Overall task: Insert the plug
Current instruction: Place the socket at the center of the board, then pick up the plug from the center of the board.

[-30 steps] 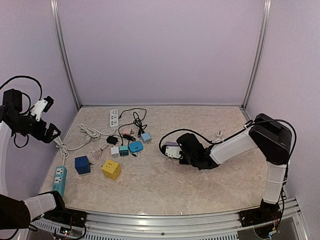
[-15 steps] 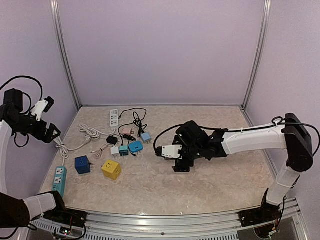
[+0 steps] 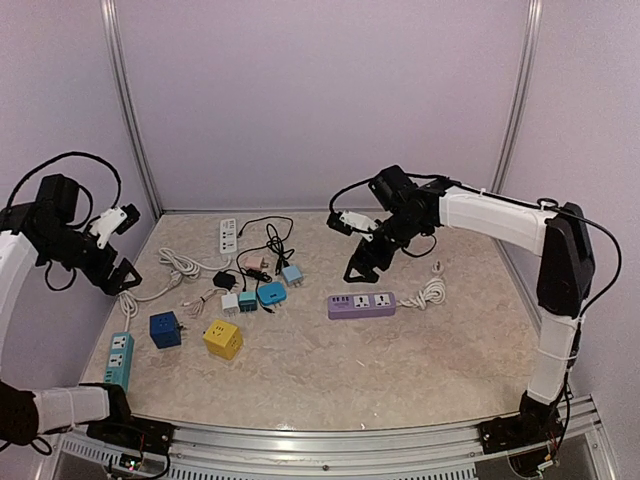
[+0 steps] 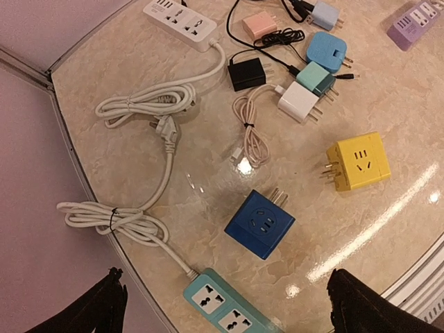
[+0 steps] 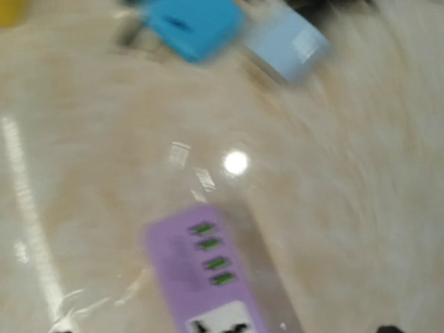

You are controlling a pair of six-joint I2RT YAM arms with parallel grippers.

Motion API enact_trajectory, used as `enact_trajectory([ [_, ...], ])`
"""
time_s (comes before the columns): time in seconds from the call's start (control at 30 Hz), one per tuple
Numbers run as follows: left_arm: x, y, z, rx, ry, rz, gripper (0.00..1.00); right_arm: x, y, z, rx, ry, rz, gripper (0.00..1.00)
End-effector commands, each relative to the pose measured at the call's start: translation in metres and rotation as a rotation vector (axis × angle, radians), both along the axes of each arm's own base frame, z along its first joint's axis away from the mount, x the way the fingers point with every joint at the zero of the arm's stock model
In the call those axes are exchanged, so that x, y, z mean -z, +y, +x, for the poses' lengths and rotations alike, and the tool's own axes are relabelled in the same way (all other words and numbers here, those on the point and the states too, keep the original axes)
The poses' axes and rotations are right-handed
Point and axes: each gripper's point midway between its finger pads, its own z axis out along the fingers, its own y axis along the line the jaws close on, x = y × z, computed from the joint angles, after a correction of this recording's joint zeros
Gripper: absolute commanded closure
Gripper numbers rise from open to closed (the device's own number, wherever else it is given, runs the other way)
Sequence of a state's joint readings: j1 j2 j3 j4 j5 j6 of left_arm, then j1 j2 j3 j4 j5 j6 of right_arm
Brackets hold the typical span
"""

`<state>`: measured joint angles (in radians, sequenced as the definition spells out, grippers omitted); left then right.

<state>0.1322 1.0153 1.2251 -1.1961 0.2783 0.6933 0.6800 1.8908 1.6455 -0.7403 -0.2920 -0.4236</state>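
Note:
A purple power strip (image 3: pixel 362 303) lies flat mid-table, its white cord (image 3: pixel 430 293) coiled at its right end; in the blurred right wrist view the purple power strip (image 5: pixel 208 270) fills the bottom. My right gripper (image 3: pixel 368 258) hangs open and empty above and behind it. Several plug adapters sit in a cluster at left: a blue cube (image 4: pixel 260 223), a yellow cube (image 4: pixel 357 161), a white plug (image 4: pixel 298 102), a teal plug (image 4: pixel 316 78) and a round blue plug (image 4: pixel 326 50). My left gripper (image 4: pixel 233 312) is open, high over the blue cube and a teal power strip (image 4: pixel 225 305).
A white power strip (image 4: pixel 180 14) lies at the back left, with looped white cords (image 4: pixel 142 107) running along the left edge. A pink plug (image 4: pixel 258 26), a black plug (image 4: pixel 247 73) and thin black cables lie behind the cluster. Walls close in the table on three sides.
My right gripper opened and let go of the purple power strip, which now lies on the table. The right arm then rose and swung toward the back. The left gripper shifted slightly right.

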Motion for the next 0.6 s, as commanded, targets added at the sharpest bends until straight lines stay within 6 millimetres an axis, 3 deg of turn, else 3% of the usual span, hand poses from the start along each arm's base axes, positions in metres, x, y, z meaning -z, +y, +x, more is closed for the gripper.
enact_trajectory([
  [0.0,0.028,-0.007,-0.004,0.059,0.076,0.07,0.01,0.011,-0.021,0.042,0.416,0.277,0.132,0.08],
  [0.07,0.046,-0.017,-0.006,0.12,0.112,0.123,0.01,0.012,-0.027,0.052,0.551,0.415,0.281,0.13],
  [0.17,0.075,-0.022,-0.01,0.205,0.189,0.213,0.03,0.008,-0.042,0.067,0.674,0.388,0.39,0.14],
  [0.33,0.121,-0.02,-0.005,0.307,0.256,0.322,0.02,0.024,-0.081,0.078,0.836,0.246,0.278,0.14],
  [0.43,0.15,-0.009,0.0,0.374,0.302,0.434,0.01,0.035,-0.089,0.072,0.848,0.241,0.219,0.14],
  [0.57,0.177,-0.008,0.023,0.409,0.234,0.46,0.01,0.044,-0.088,0.062,0.835,0.236,0.182,0.14],
])
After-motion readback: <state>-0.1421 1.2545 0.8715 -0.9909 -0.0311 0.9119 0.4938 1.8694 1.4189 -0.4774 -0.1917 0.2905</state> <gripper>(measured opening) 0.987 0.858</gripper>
